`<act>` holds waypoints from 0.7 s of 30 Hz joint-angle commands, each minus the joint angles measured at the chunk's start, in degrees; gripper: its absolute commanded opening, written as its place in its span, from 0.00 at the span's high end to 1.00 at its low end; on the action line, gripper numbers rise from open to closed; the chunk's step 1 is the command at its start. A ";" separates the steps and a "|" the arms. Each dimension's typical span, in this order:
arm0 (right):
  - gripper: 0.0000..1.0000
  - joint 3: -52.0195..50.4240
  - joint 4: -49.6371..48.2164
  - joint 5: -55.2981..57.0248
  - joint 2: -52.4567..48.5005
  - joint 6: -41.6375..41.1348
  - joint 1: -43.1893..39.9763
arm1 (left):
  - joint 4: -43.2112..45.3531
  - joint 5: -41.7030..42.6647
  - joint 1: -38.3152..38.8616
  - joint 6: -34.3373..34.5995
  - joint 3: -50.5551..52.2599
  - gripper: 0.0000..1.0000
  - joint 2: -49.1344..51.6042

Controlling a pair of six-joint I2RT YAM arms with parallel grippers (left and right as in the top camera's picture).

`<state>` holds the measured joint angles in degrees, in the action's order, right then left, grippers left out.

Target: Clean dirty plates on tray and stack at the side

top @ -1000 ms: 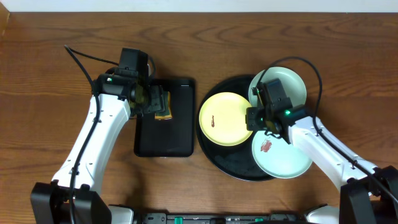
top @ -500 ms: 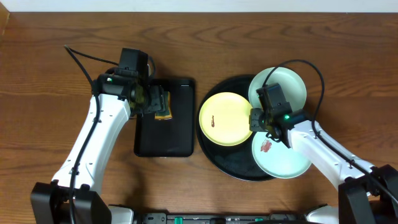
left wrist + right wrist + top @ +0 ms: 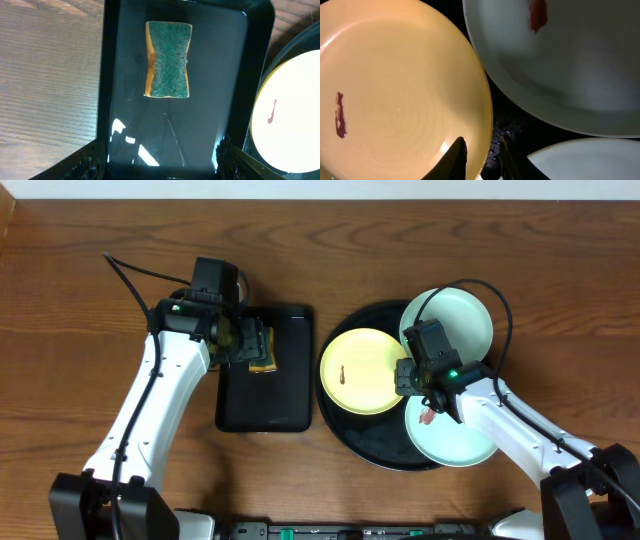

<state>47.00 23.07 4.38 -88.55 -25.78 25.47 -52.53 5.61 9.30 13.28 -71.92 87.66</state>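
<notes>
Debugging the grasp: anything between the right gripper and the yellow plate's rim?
Nothing visible. The right gripper straddles the rim of the yellow plate, one finger over it, the other over the black tray.

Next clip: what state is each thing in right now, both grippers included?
yellow plate: on round black tray, one red-brown smear.
one mint plate: on round black tray, red smear.
other mint plate: red-brown smear visible, partly hidden by right arm.
sponge: green side up in rectangular tray, untouched.
left gripper: open, holding nothing.
right gripper: closing, fingers straddling yellow plate's rim.
</notes>
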 commanded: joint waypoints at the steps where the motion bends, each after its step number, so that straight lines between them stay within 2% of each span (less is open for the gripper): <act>1: 0.79 -0.31 0.13 0.96 -0.35 -1.88 0.50 | -0.26 -0.76 0.15 -0.26 0.20 0.28 0.11; 12: 0.80 -0.37 -0.98 0.52 -4.13 -2.05 0.50 | -0.26 -0.76 0.15 -0.28 0.20 0.28 0.11; 16: 0.87 -0.33 -1.27 0.31 -4.24 -2.03 0.48 | -0.26 -0.76 0.15 -0.28 0.20 0.28 0.11; 21: 0.88 -0.28 -1.40 0.35 -4.20 -1.73 0.39 | -0.22 -0.76 0.15 -0.28 0.20 0.28 0.11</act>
<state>47.00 21.80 4.51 -92.88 -27.05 25.47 -52.51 5.61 9.30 13.28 -71.92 87.66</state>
